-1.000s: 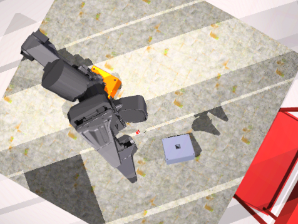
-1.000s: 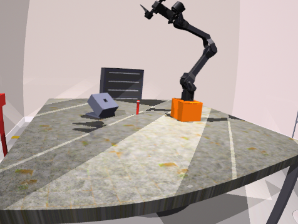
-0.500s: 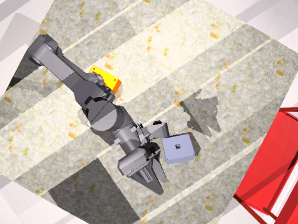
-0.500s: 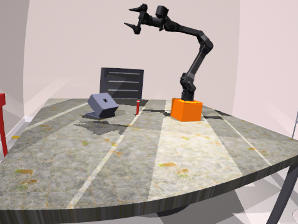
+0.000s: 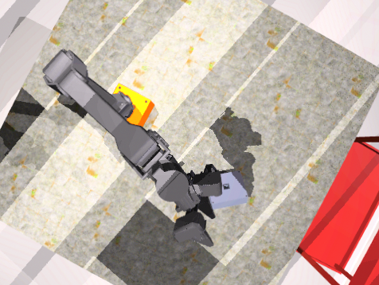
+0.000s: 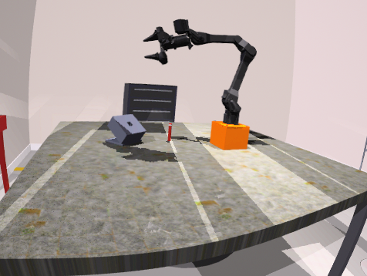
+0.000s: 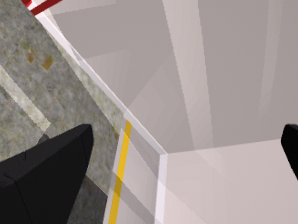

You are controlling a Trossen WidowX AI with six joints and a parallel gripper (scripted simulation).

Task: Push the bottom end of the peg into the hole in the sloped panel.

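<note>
One slim red peg point(image 6: 170, 132) stands upright on the speckled grey surface point(image 6: 127, 200) point(image 5: 255, 76) point(image 7: 30, 85). Black jaws point(image 6: 147, 48) point(image 5: 211, 231) hang above — wide apart, gripping nothing.

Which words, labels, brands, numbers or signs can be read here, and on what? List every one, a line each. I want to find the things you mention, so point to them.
None: no readable text in any view.
The sloped panel point(image 5: 235, 195) point(image 6: 132, 132), the peg point(image 6: 170, 132) and the orange base block point(image 5: 146, 113) point(image 6: 230, 136) show no lettering.
The dark slatted unit point(image 6: 150, 106) bears only plain pale stripes.
</note>
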